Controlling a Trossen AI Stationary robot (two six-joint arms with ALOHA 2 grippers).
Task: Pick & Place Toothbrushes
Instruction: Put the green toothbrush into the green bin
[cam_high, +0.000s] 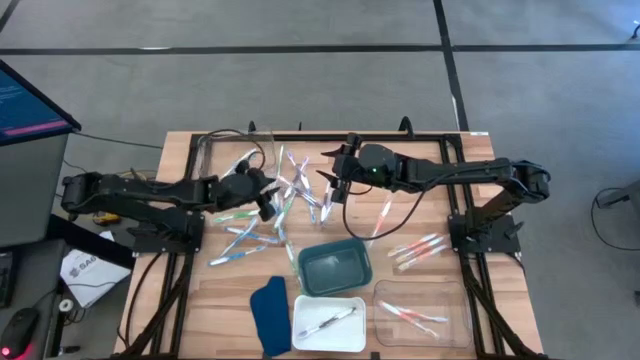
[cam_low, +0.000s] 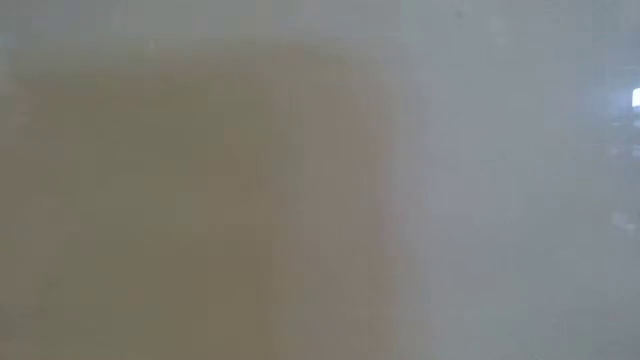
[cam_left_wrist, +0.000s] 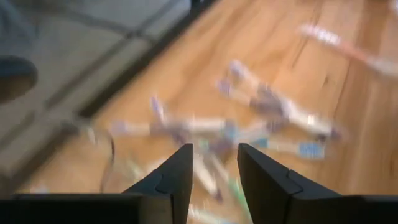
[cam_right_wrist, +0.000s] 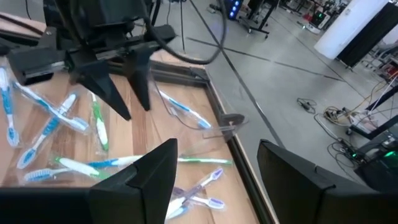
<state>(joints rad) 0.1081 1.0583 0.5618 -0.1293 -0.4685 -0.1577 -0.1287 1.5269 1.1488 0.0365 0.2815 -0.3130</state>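
A loose heap of toothbrushes lies on the wooden table, with blue ones toward the near left and pink ones toward the right. My left gripper hangs over the heap's left side, fingers apart and slanting down, nothing between them; it also shows in the right wrist view. My right gripper stands open above the heap's right side, clear of the toothbrushes. The low view is only a blur.
A green tray stands near the table's middle. At the near edge are a white tray holding one toothbrush, a clear tray with pink ones, and a dark blue cloth. A clear container sits far left.
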